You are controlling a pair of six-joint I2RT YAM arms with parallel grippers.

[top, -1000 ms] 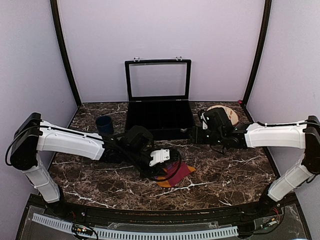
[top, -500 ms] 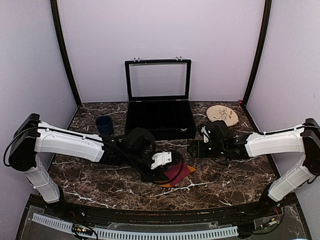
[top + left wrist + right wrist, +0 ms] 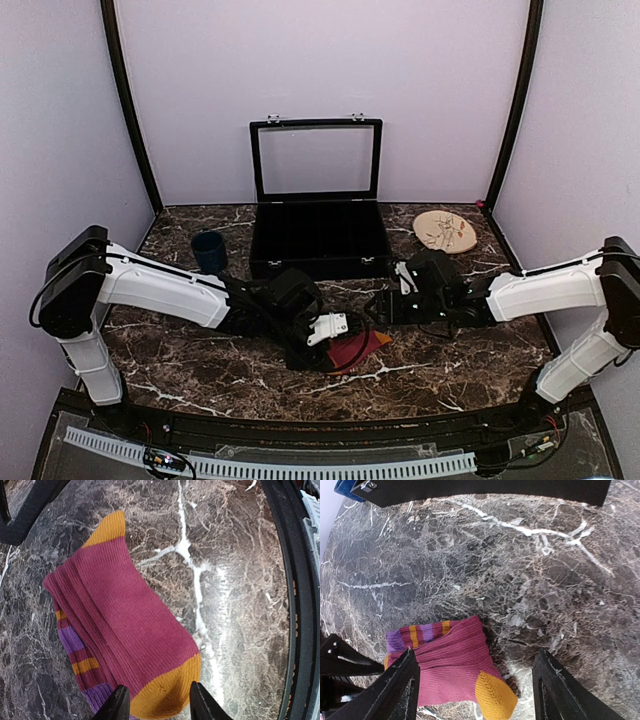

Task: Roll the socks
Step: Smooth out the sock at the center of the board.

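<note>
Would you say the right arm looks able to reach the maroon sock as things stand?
Probably yes: the right gripper hovers open close to the maroon sock, nothing between; the left gripper sits only at one end.

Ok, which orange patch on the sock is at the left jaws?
The broad rounded orange patch, by the left jaws; the small pointed orange tip is at the far end.

Marble table [image 3: 450, 360]: maroon sock [image 3: 357, 349] centre, black case [image 3: 318, 240] behind, blue cup [image 3: 208, 250] left, wooden disc [image 3: 445, 231] right.

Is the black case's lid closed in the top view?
No, the glass-paned lid of the black case stands upright behind its open tray.
</note>
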